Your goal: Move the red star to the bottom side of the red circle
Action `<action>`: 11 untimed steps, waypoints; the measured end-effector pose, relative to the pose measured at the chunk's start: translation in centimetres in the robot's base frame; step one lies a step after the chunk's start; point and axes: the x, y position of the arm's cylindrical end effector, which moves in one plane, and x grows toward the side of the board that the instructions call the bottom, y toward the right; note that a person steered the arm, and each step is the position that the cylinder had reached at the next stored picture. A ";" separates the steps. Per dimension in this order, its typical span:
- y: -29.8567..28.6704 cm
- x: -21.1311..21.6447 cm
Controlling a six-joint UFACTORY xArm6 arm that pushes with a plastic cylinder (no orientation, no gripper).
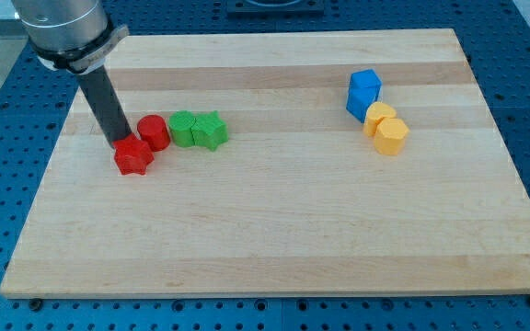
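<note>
The red star (134,156) lies at the view's left on the wooden board (274,230). The red circle (154,132) stands just up and to the right of it, touching or nearly touching. My tip (120,144) is at the star's upper left edge, against it, and left of the red circle. The dark rod rises up and to the left from there.
A green block (183,129) and a green star-like block (211,131) sit right of the red circle in a row. At the view's right, a blue block pair (363,93) sits above two yellow blocks (386,128).
</note>
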 end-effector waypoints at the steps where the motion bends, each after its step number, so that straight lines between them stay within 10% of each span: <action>1: -3.3 0.1; 11: 1.7 5.4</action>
